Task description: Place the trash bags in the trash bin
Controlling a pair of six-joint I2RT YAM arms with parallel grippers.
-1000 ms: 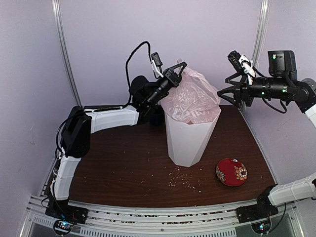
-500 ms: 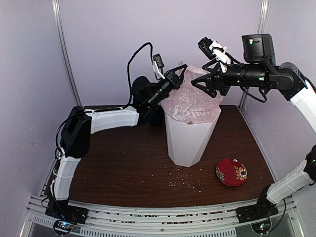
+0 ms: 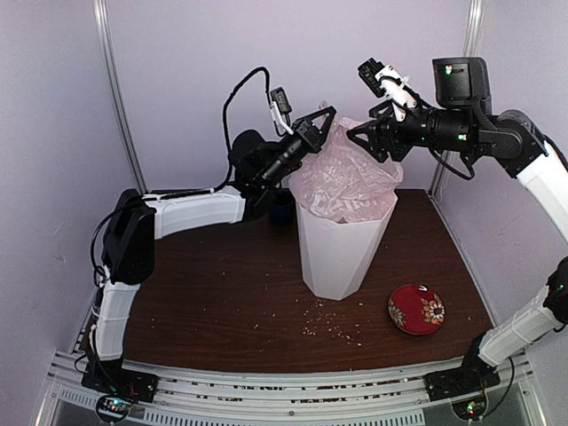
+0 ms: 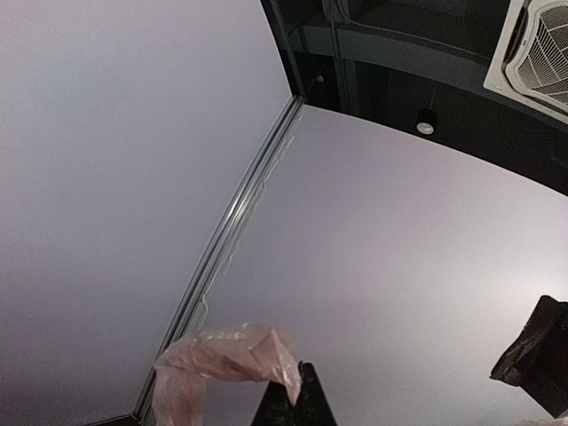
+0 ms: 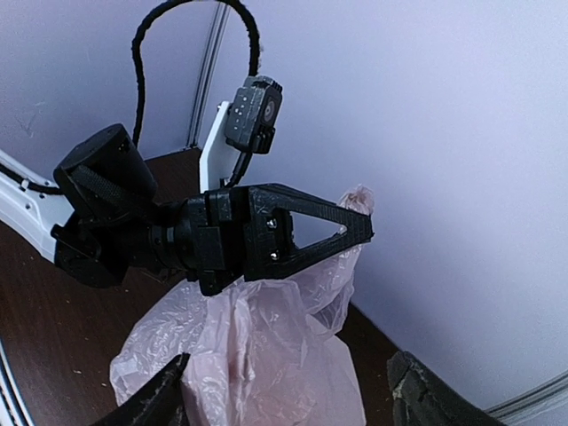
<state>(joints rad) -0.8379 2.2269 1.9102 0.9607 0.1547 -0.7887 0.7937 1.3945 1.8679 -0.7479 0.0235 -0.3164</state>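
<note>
The white faceted trash bin [image 3: 342,253] stands mid-table. The pale pink trash bag [image 3: 346,182] sits partly inside it and billows above the rim. My left gripper [image 3: 328,114] is shut on one handle loop, holding it up above the bin's far left; in the left wrist view a pink tuft [image 4: 226,355] sticks out of the closed fingertips [image 4: 302,377]. My right gripper [image 3: 369,145] is open, hovering at the bag's upper right. In the right wrist view its fingers [image 5: 155,404] straddle the bag [image 5: 266,355] without touching it, below the left gripper [image 5: 359,226].
A red patterned dish [image 3: 416,309] lies on the table to the bin's front right. A small dark blue cup [image 3: 282,209] stands behind the bin's left side. Crumbs [image 3: 333,324] are scattered in front of the bin. The back wall is close behind both grippers.
The right arm swung in from the far right to the bag's top and lifted slightly. The left gripper rose a little, still holding the bag's handle.
</note>
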